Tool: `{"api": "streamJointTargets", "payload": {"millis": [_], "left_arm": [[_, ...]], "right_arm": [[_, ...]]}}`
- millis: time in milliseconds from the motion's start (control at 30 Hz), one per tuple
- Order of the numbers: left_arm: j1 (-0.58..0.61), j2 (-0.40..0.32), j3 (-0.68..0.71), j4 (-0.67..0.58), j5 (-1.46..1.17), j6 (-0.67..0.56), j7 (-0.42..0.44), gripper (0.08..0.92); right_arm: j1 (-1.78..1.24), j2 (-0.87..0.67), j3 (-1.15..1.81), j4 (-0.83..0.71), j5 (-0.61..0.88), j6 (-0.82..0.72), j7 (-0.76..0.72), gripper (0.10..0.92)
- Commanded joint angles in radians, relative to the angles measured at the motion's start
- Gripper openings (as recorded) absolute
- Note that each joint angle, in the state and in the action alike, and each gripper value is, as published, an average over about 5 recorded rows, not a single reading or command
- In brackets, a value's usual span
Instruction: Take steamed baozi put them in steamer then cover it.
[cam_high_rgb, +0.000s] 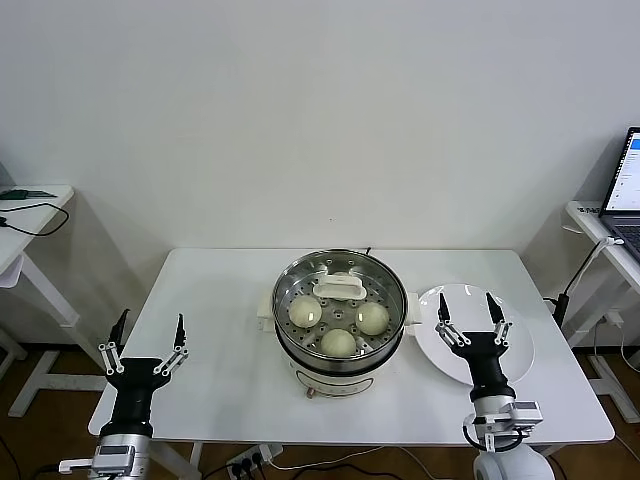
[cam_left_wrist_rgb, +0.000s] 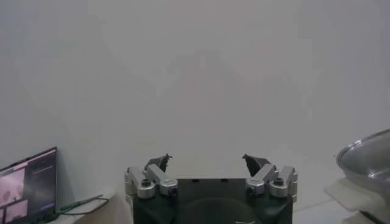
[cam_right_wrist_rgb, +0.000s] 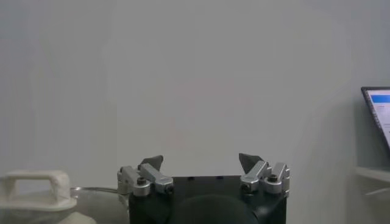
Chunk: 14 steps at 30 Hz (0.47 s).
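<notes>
The steamer (cam_high_rgb: 340, 355) stands mid-table, a shiny steel pot on a white base. Three cream-white baozi (cam_high_rgb: 305, 311) (cam_high_rgb: 372, 318) (cam_high_rgb: 338, 343) lie on its perforated tray. A glass lid with a white handle (cam_high_rgb: 340, 287) sits on top of the pot; a fourth bun does not show. My left gripper (cam_high_rgb: 150, 325) is open and empty at the table's front left, fingers pointing forward. My right gripper (cam_high_rgb: 467, 310) is open and empty at the front right, over the white plate (cam_high_rgb: 515, 355). The lid handle (cam_right_wrist_rgb: 36, 182) shows in the right wrist view, the pot's rim (cam_left_wrist_rgb: 365, 155) in the left wrist view.
The flat white plate to the right of the steamer holds nothing. A laptop (cam_high_rgb: 628, 185) stands on a side desk at the far right. Another side desk (cam_high_rgb: 30, 205) with cables is at the far left. A power strip lies on the floor below the table.
</notes>
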Motion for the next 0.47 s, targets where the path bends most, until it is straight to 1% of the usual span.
{"api": "streamJointTargets", "payload": {"millis": [33,467], "left_arm": [[0.005,-0.002,0.002,0.001,-0.019,-0.007,0.002,0.823],[0.016,-0.001,0.009,0.0,-0.023,-0.009,0.004,0.823]], "right_arm": [[-0.027,-0.003,0.023,0.01,0.007,0.0,0.003,0.823],[-0.039,-0.006,0.042,0.017,0.018,0.0,0.004,0.823]]}}
